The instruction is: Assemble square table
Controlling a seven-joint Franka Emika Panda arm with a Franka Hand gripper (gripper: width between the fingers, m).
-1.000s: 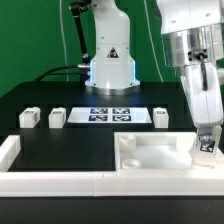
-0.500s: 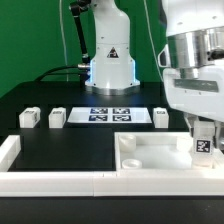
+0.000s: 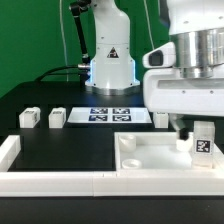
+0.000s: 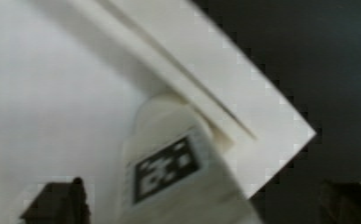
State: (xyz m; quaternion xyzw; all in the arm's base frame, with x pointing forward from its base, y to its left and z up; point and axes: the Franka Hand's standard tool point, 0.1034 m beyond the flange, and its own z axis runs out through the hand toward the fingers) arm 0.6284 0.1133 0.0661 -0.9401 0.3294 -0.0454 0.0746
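The square table's white slab [image 3: 150, 155] lies at the front right inside the border wall. One white tagged leg block [image 3: 203, 141] stands upright on its near right corner. My gripper [image 3: 196, 130] hangs right over this leg, with the wide wrist body above it. In the wrist view the leg [image 4: 186, 160] stands between my two dark fingertips [image 4: 52, 202], with a gap on each side, so my gripper [image 4: 198, 205] is open around it. The slab's surface [image 4: 52, 90] fills the area behind the leg. Three more leg blocks stand on the table: [image 3: 30, 117], [image 3: 57, 117], [image 3: 161, 117].
The marker board [image 3: 108, 114] lies at the back middle, in front of the robot base [image 3: 110, 60]. The low white border wall [image 3: 50, 180] runs along the front and up the exterior view's left side.
The wrist has turned about its vertical axis and its wide body now faces the camera. The leg stays upright at the slab's right corner.
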